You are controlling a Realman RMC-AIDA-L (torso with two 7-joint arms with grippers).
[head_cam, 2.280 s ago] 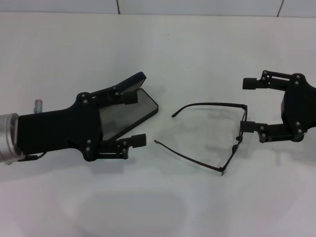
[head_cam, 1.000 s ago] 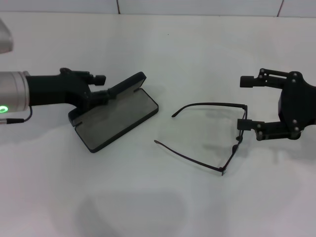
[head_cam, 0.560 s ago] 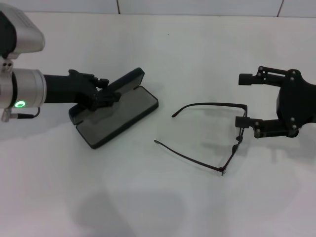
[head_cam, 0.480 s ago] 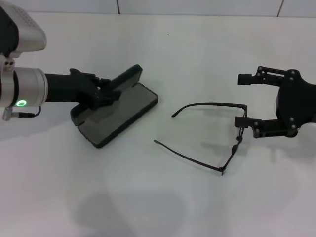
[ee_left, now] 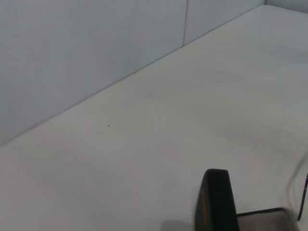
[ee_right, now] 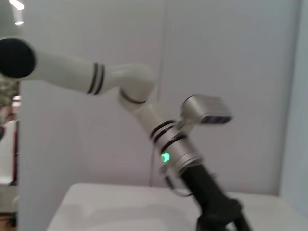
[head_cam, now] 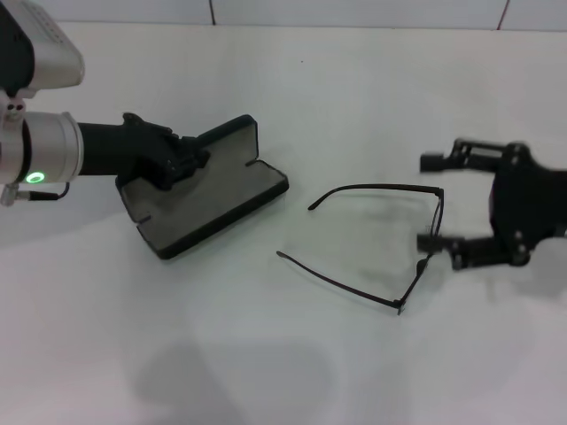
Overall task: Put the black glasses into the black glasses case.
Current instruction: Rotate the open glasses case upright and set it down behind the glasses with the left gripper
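Note:
The black glasses case (head_cam: 213,202) lies open at the left of the white table, grey lining up, with its lid (head_cam: 229,144) raised. My left gripper (head_cam: 180,161) is turned on its side and shut on the lid's middle. The lid's edge also shows in the left wrist view (ee_left: 216,200). The black glasses (head_cam: 390,243) lie unfolded right of the case, temple arms pointing toward it. My right gripper (head_cam: 425,202) is open at the glasses' front frame. Its near fingertip (head_cam: 427,241) overlaps the frame in the head view, but does not touch it.
The table top (head_cam: 292,354) is white, and a tiled wall edge (head_cam: 354,25) runs along the back. The right wrist view shows my left arm (ee_right: 180,147) over the table against a plain wall.
My left gripper turned onto the case lid and closed on it; the case shifted slightly and its lid stands higher. My right gripper dropped a little and moved slightly toward the glasses.

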